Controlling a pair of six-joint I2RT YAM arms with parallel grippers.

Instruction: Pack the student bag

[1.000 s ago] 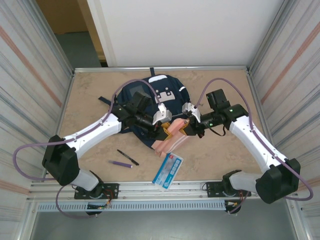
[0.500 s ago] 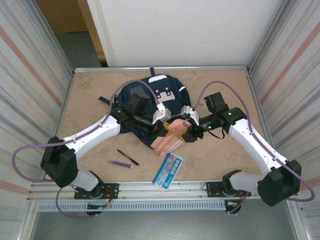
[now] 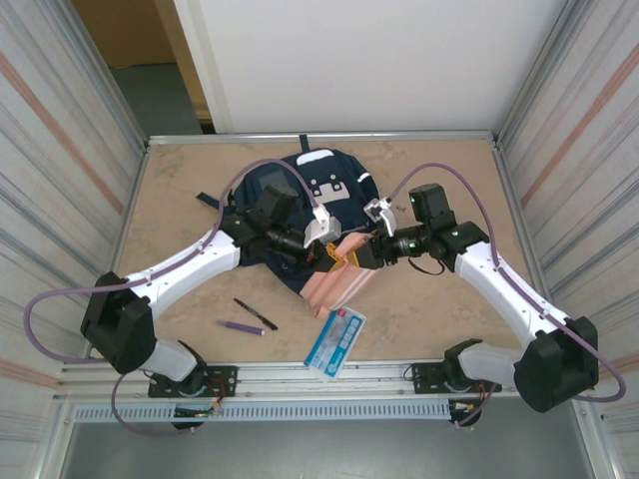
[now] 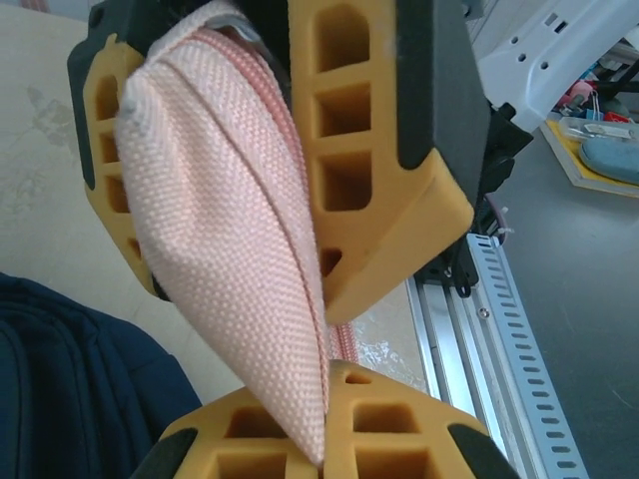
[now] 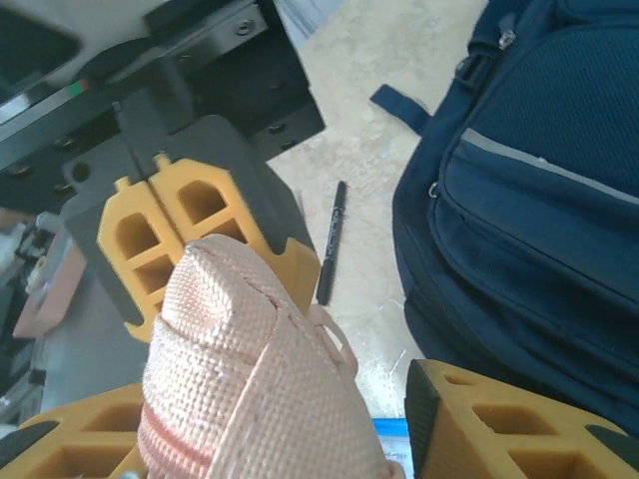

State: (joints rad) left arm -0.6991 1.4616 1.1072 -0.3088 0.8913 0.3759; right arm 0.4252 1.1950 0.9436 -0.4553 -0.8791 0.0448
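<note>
The student bag [image 3: 318, 190], a navy backpack with a white front patch, lies at the back middle of the table; its navy fabric also shows in the right wrist view [image 5: 539, 200] and the left wrist view [image 4: 60, 379]. A pink woven pencil case [image 3: 334, 284] lies at the bag's near edge, raised at its far end. My left gripper [image 3: 326, 256] is shut on that end, the pink fabric [image 4: 230, 239] pinched between its yellow fingers [image 4: 369, 150]. My right gripper [image 3: 362, 251] stands open around the case [image 5: 250, 389], its right finger [image 5: 479, 424] apart from it.
A black pen [image 3: 256, 314] and a purple pen [image 3: 243, 326] lie left of the case. A blue-and-white card [image 3: 335, 339] lies near the front rail [image 3: 329, 377]. Corrugated walls stand on both sides. Bare tabletop lies at the far left [image 3: 180, 190] and the right [image 3: 429, 309].
The left gripper has shut on the pencil case's end. The right gripper is still at the case's end, the pink fabric between its open fingers.
</note>
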